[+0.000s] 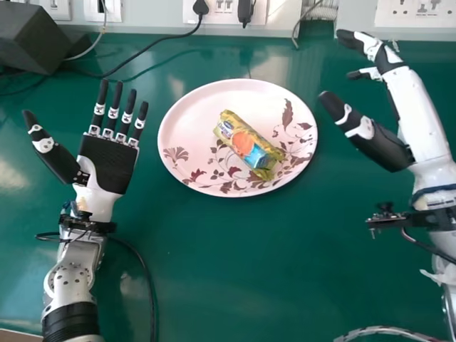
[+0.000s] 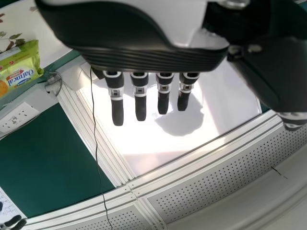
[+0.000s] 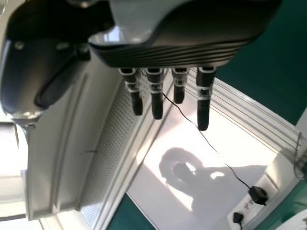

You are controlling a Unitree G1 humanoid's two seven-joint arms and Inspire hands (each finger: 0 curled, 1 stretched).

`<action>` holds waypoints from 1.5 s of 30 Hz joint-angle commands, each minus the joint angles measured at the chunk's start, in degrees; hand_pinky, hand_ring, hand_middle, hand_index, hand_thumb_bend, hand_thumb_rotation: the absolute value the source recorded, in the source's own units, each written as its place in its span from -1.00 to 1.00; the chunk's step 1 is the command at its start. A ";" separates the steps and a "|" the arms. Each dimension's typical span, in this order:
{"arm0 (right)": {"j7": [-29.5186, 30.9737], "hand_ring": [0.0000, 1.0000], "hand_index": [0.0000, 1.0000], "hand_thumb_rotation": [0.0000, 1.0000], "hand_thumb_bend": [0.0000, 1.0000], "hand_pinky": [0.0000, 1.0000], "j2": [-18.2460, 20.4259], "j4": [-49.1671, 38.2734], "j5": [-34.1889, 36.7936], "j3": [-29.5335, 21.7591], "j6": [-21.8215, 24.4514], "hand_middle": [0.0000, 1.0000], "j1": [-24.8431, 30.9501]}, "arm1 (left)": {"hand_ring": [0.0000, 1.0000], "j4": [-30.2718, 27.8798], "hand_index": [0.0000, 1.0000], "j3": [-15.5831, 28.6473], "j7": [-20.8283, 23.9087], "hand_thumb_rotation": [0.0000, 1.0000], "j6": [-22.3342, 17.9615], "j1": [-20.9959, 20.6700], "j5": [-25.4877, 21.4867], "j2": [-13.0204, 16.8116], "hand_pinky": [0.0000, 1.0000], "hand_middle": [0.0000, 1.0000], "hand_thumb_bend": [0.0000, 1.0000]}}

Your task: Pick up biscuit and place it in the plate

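Both are open, the left hand (image 1: 107, 164) and right hand (image 1: 374, 146); better withdraw gently, leaving the biscuit (image 1: 244, 144) on the plate (image 1: 189, 121).

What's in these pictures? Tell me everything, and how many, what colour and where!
Biscuit pack: one, yellow with orange and blue, lying on the plate
Plate: one, pale pink with a leaf pattern, on the table
Table: one, green, under the plate
Box: one, dark, at the table's far left
Sockets: several, white, along the back
Plugs: two, black, in the sockets behind the plate
Cables: several, black or pale, at the back and by the arms
Robot's left hand: one, black and white, left of the plate, open
Robot's right hand: one, black and white, right of the plate, open
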 commanded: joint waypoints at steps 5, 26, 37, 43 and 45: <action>-0.24 0.68 0.90 0.84 0.95 0.42 2.36 -0.74 6.01 -2.07 -1.85 0.86 2.73 | 0.77 3.54 1.00 -0.58 -0.54 0.96 0.76 3.35 0.24 -1.46 0.67 0.96 1.00; 2.49 0.64 0.87 0.77 0.93 0.41 5.99 4.22 20.56 -7.97 -14.04 0.81 11.23 | 0.73 3.43 1.00 -1.11 -0.53 0.91 0.98 3.35 0.04 -1.70 0.62 0.93 1.00; 3.93 0.70 0.87 0.81 0.94 0.45 7.59 6.97 25.51 -10.72 -17.09 0.85 15.03 | 0.75 4.88 1.00 -1.19 -1.11 0.89 0.46 2.39 0.38 -1.53 0.77 0.92 1.00; 4.75 0.71 0.80 0.84 0.95 0.48 8.41 8.73 27.25 -11.46 -18.90 0.87 16.05 | 0.74 6.81 0.99 -0.98 -2.24 0.87 0.45 1.67 0.52 -0.80 0.76 0.89 1.00; 5.10 0.72 0.80 0.83 0.94 0.49 8.58 8.93 28.30 -11.51 -19.13 0.87 16.61 | 0.74 7.38 0.98 -0.96 -2.70 0.86 0.32 1.40 0.56 -0.66 0.77 0.89 1.00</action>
